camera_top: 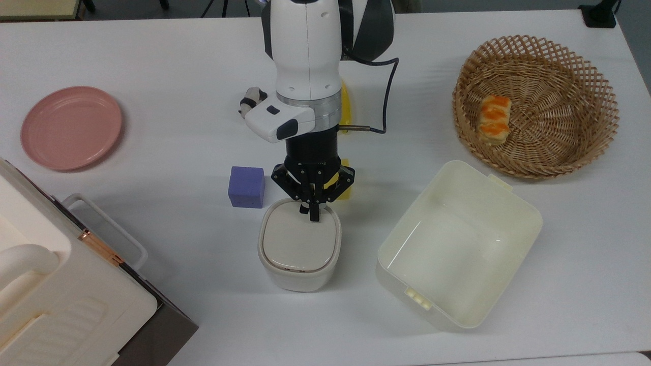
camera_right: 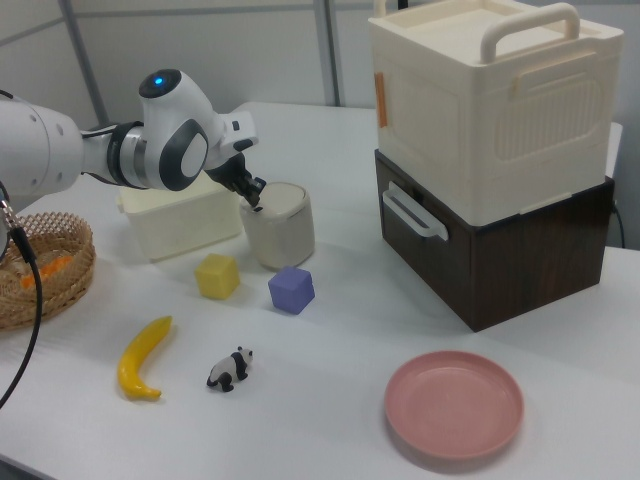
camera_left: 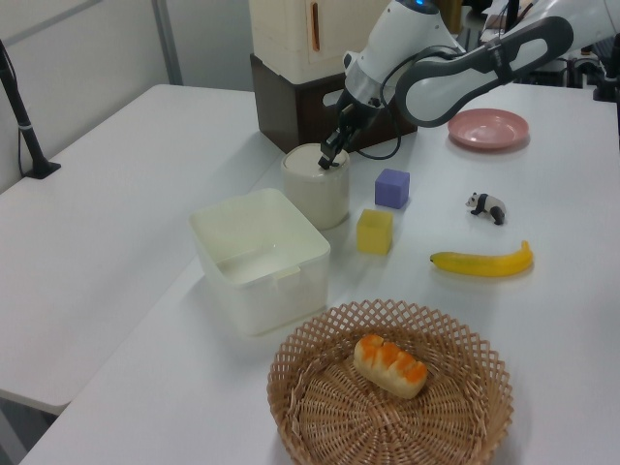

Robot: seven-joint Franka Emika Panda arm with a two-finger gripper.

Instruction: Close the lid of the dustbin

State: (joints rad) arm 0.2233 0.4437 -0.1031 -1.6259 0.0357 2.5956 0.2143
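The dustbin [camera_top: 292, 278] is a small off-white rounded bin standing in the middle of the table, between the purple cube and the cream tub. Its beige-grey lid [camera_top: 297, 244] lies flat on top, down on the rim. My gripper [camera_top: 314, 216] points down with its fingers shut together and nothing held. The tips rest at the lid's edge on the top view's upper side. In the left view the gripper [camera_left: 325, 162] touches the top of the dustbin [camera_left: 318, 189]. The right view shows the gripper [camera_right: 256, 200] at the left rim of the dustbin [camera_right: 280, 235].
A purple cube [camera_top: 246, 186] and a yellow cube [camera_top: 347, 192] sit just behind the bin. An open cream tub [camera_top: 457, 244] stands at the top view's right, a wicker basket [camera_top: 534, 101] with bread beyond it. A pink plate [camera_top: 71, 127], banana [camera_left: 481, 262], toy panda [camera_left: 485, 206] and large handled box [camera_top: 51, 284] surround.
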